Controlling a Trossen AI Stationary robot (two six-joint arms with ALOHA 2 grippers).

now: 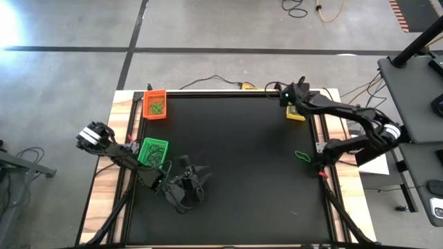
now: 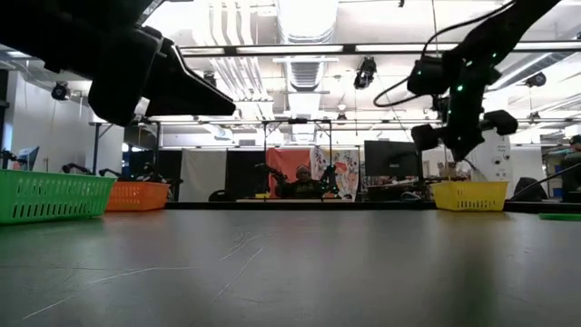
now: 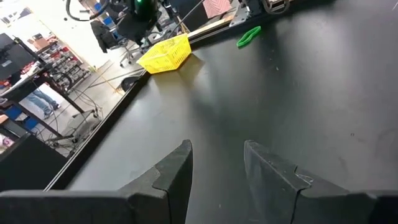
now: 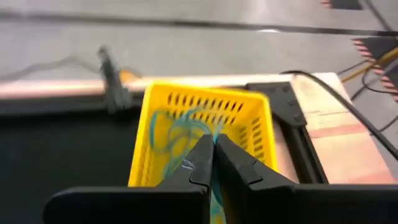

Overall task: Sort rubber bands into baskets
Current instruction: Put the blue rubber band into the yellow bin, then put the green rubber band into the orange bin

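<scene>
- Yellow basket (image 4: 202,124) just ahead of the right gripper (image 4: 213,144): slotted, smooth plastic.
- Table mat (image 3: 298,106) beneath the left gripper (image 3: 217,165): matt black, faintly scuffed.
- Table edge (image 1: 104,187): bare pale wood.

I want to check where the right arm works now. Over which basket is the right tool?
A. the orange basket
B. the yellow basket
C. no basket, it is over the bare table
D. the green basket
B: the right tool is shut on a teal rubber band directly over the yellow basket, at the table's far right corner in the high view.
</scene>
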